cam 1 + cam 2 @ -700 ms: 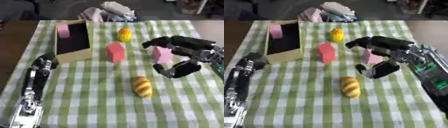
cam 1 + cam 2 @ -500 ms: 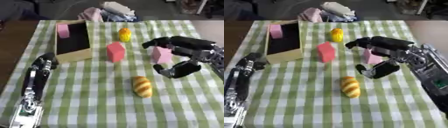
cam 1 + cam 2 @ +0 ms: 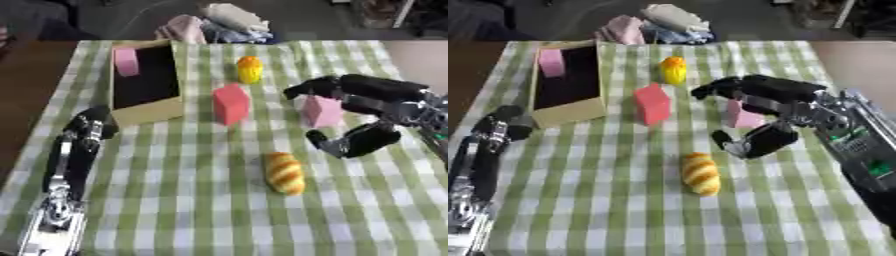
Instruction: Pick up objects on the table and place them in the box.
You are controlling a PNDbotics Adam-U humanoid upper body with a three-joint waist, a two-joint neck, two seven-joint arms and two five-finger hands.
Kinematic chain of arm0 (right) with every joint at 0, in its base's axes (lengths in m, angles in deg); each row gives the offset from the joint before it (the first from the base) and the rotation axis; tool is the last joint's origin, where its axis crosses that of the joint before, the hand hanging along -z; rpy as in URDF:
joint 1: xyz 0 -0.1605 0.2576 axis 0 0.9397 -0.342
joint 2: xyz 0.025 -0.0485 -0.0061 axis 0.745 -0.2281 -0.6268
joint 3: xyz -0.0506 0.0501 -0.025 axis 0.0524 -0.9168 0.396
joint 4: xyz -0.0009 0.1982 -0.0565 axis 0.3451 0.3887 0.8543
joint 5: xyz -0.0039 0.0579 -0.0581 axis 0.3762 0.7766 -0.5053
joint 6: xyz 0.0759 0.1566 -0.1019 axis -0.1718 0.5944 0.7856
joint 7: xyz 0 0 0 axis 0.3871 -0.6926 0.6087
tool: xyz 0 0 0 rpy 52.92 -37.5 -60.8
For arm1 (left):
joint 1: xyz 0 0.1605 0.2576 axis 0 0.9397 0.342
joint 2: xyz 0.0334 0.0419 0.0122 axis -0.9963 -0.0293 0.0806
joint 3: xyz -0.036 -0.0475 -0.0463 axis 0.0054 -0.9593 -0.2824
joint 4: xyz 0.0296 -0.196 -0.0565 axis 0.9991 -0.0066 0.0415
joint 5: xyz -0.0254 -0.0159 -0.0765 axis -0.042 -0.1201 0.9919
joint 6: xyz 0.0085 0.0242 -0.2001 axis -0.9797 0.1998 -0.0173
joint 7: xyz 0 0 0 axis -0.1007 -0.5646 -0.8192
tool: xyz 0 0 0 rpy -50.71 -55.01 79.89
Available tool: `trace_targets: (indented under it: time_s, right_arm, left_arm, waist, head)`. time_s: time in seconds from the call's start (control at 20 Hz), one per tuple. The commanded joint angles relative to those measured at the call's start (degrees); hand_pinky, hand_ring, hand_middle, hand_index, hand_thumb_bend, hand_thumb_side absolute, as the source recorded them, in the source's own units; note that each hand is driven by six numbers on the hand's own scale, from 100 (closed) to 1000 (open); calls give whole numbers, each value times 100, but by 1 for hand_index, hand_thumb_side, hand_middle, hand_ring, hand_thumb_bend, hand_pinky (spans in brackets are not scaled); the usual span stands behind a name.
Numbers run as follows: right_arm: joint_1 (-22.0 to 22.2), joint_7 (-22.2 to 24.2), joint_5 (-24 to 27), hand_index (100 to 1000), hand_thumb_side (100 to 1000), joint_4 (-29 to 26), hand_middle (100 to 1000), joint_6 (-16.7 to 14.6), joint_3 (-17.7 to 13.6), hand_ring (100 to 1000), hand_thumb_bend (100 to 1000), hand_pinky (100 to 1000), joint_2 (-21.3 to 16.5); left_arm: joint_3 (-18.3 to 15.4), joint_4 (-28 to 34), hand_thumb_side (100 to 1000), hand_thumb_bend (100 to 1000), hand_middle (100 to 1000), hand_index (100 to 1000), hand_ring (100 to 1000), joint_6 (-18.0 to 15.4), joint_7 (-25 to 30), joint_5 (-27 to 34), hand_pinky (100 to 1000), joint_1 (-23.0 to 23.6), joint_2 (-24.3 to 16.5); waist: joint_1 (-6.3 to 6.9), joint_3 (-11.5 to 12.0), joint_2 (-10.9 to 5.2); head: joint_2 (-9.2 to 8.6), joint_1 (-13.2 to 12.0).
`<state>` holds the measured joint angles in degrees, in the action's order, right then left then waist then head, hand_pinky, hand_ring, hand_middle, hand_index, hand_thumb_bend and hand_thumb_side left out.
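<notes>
A light pink block [image 3: 321,111] stands on the checked cloth right of centre. My right hand [image 3: 785,102] is spread above it, open, with fingers [image 3: 308,89] arched over its far side and the thumb [image 3: 348,143] apart towards its near side. A red block [image 3: 231,102] stands upright at the centre. Behind it sits a small yellow and orange thing [image 3: 249,69]. A striped yellow bread-like piece [image 3: 284,172] lies nearer me. The tan box [image 3: 149,108] at the left holds a pink block [image 3: 126,61]. My left hand [image 3: 88,129] hovers by the box's near corner.
The green-and-white checked cloth [image 3: 201,210] covers the table. A heap of pale and pink fabric [image 3: 217,22] lies at the far edge. My left forearm [image 3: 61,200] runs along the table's left side. Brown tabletop [image 3: 26,95] shows left of the cloth.
</notes>
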<state>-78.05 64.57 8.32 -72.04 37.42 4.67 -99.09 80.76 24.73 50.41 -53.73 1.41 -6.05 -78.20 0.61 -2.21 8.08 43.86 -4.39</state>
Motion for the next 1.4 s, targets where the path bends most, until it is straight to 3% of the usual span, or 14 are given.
trace_targets:
  time_s: [0.05,0.4,1.0,1.4]
  right_arm:
    - [-89,50,-42,1000,247,16,889,-14,-21,960,100,912,-102]
    - [-227,433,-167,996,282,377,884,-114,208,964,100,917,-91]
    - [-405,1004,-761,985,314,1130,893,-629,526,977,100,933,162]
    - [-339,1070,-1005,967,458,1486,891,-870,596,978,100,934,271]
  left_arm:
    - [19,60,825,266,755,791,638,-7,15,2,717,-53,-85]
    - [32,57,828,264,754,789,644,-3,27,-7,719,-62,-84]
    - [37,49,830,264,753,789,644,-8,45,-9,719,-100,-70]
    - [42,45,830,263,750,789,643,-12,51,-2,720,-125,-79]
  waist:
    - [-81,8,-115]
    - [-90,26,-100]
    - [-110,87,-58]
    - [-122,122,-60]
  head:
    - [26,9]
    - [26,31]
    - [26,54]
    - [26,58]
